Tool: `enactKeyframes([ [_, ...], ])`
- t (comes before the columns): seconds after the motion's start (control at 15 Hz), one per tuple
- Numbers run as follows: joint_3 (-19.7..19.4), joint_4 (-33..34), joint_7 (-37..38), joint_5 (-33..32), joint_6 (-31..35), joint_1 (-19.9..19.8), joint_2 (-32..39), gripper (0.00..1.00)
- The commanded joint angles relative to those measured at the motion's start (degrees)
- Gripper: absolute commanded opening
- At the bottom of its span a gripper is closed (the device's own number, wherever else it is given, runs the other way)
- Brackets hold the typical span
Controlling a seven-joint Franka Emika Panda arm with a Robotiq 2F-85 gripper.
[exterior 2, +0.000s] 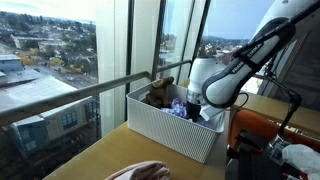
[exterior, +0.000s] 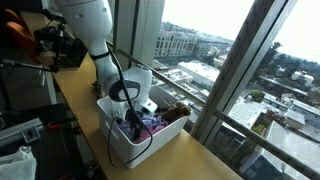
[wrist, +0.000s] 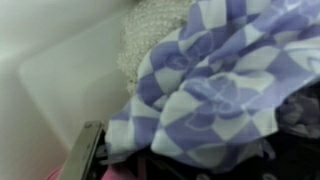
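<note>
Though exterior views bury the gripper [exterior: 134, 118], wrist-view checkered cloth [wrist: 212, 92]; jaw width untellable.

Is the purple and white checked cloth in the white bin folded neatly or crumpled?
Crumpled. In the wrist view the checked cloth lies bunched in uneven folds inside the white bin, not flat or squared.

White arm [exterior: 108, 45] over bin [exterior: 125, 150] of cloths [exterior: 155, 122]
</note>
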Motion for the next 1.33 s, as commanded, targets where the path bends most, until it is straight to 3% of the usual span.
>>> enactKeyframes([
  [0.0,-0.3,2.3,0.0,0.7,-0.3,0.6,2.8,0.6],
  [0.53,-0.3,-1.1,-0.2,1.0,-0.2,0.3,-5.7,0.03],
  [1.27,1.9,-2.0,1.9,0.0,-3.7,3.0,-24.6,0.0],
])
